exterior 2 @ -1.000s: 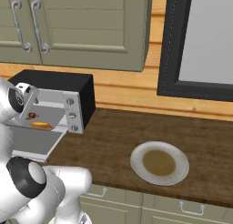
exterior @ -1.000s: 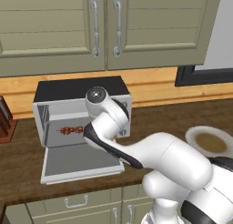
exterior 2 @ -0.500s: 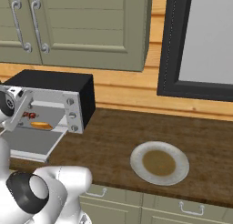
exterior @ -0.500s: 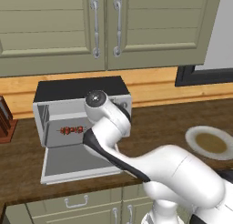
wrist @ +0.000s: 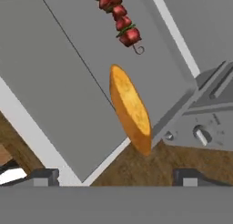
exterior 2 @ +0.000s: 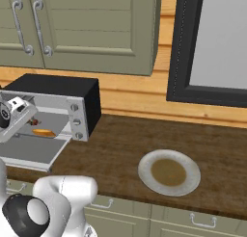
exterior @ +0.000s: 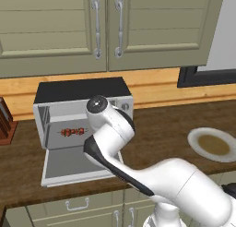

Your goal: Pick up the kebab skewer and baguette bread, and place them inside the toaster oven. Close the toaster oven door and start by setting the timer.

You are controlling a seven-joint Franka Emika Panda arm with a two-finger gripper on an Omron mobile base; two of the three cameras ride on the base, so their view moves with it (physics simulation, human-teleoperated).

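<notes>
The hand view shows the gripper [wrist: 116,177] with fingers spread wide and empty, above the golden elongated baguette bread [wrist: 130,108] lying inside the boxy silver toaster oven [exterior: 83,111], near its three-knob panel. The dark red kebab skewer [exterior: 72,131] lies farther in. The grey glass drop-down door [exterior: 76,165] hangs open. The white arm hides the bread in the left base view. A round plate [exterior 2: 169,172] sits well right on the wooden counter [exterior 2: 116,149].

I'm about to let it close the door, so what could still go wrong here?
The baguette bread seems to lie near the oven's front edge, by the open toaster oven door; swinging the door up might nudge or pinch it. The kebab skewer sits deeper inside, so it looks safer. The gripper is open and close above the bread and could bump it.
</notes>
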